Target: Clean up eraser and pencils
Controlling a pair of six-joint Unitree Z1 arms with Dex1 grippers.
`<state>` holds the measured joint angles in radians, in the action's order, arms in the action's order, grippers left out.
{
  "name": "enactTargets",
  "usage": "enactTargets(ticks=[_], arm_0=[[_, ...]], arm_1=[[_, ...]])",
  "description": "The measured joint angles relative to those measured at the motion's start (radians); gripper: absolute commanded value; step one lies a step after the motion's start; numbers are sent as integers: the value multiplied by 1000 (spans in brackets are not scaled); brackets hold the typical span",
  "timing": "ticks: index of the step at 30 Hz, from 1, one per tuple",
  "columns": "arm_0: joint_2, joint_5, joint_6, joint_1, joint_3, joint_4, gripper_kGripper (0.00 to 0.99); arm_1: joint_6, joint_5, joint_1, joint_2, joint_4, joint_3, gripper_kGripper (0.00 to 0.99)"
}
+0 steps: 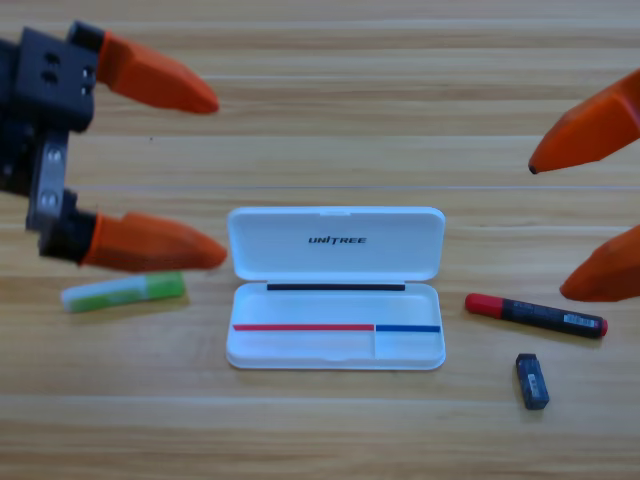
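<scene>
From the high view, my left end effector (212, 175) hangs over the left side of the worktop (330, 100), its black body cut off by the left edge of the picture. Its two orange jaws are spread wide, one pointing toward the upper middle of the worktop, the other lying lower, and nothing is between them. The lower jaw's tip is high above the worktop, to the right of the green and white pencil (124, 291), which lies nearly flat along the worktop's left side, left of the case.

My right end effector (548, 230) shows only as two orange jaw tips coming in from the right edge. They too stand well apart and grip nothing.

The white case (336, 287) lies open at the middle of the worktop, lid folded back toward the far edge, tray toward the near edge; nothing lies in the tray.

To the right of the case, near it but not touching, the black pencil with the red cap (536, 315) lies slightly slanted, cap end toward the case. The eraser (532, 381) sits just nearer the front edge than that pencil's right half, apart from it, toward the worktop's near right corner.
</scene>
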<state>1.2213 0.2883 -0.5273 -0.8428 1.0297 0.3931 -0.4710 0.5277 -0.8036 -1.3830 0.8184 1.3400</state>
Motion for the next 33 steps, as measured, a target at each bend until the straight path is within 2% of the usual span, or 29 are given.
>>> enactTargets(ticks=[3,7,15,20,23,25,31,33], arm_0=[[4,-5,0,-27,0,14,990],[4,-68,-39,-40,0,38,989],[4,-72,-64,-40,0,45,986],[4,-75,-64,-40,0,45,985],[4,-75,-64,-40,0,47,985],[4,-75,-64,-40,0,55,980],[3,-95,-67,-41,15,93,976],[3,-124,-87,-42,46,128,976]], arm_1=[[0,0,0,0,0,-3,925],[0,0,0,0,0,-6,925],[0,-3,-1,0,0,-25,925],[25,-37,-1,2,1,-56,925],[129,-106,-2,4,1,-59,925],[213,-190,-3,4,1,-60,925],[558,-595,-4,-9,1,-68,927],[635,-649,-4,-40,10,-67,927]])
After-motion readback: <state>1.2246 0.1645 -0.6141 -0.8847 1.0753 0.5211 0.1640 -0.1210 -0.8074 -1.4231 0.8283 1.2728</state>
